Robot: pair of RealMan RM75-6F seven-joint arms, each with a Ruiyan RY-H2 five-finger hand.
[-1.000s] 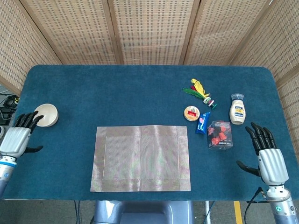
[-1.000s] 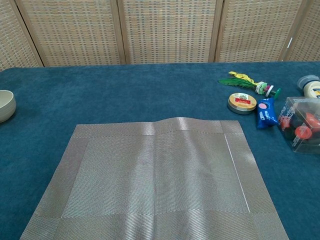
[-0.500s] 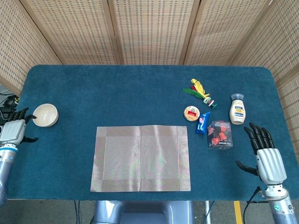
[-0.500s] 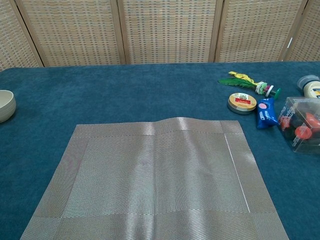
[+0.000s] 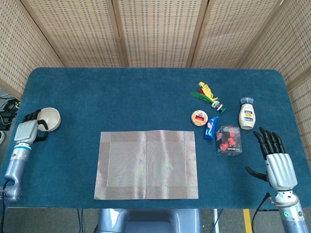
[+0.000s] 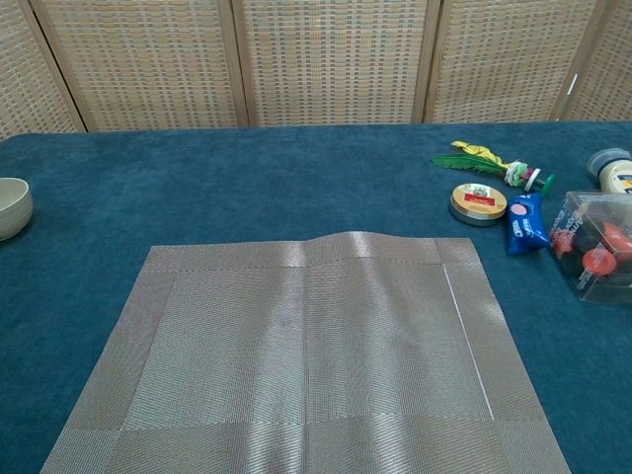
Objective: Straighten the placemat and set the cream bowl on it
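Left hand (image 5: 30,129): at the 9 o'clock edge of the surface (image 5: 121,97), dark fingers curled at the near-left rim of the bowl (image 5: 49,119); whether they actually grip the rim cannot be told. Bowl: cream, upright, on the blue surface well apart from the placemat (image 5: 147,164), at roughly 10 o'clock from it; in the chest view only part of it shows at the left edge (image 6: 12,206). Placemat: grey woven, lying flat and square to the surface edge near 6 o'clock, with a slight ripple along its far edge in the chest view (image 6: 306,355). Right hand (image 5: 278,162): at 4 o'clock near the front corner, palm down, fingers spread and straight, holding nothing, touching no item. Just beyond it, at 3 o'clock: clear box (image 5: 228,140) with red pieces inside; blue packet (image 5: 210,127) beside the box; round tin (image 5: 199,117) with a red label; white bottle (image 5: 247,114) lying on its side. Further back, at 2 o'clock: feathered toy (image 5: 208,94), yellow, green and red.
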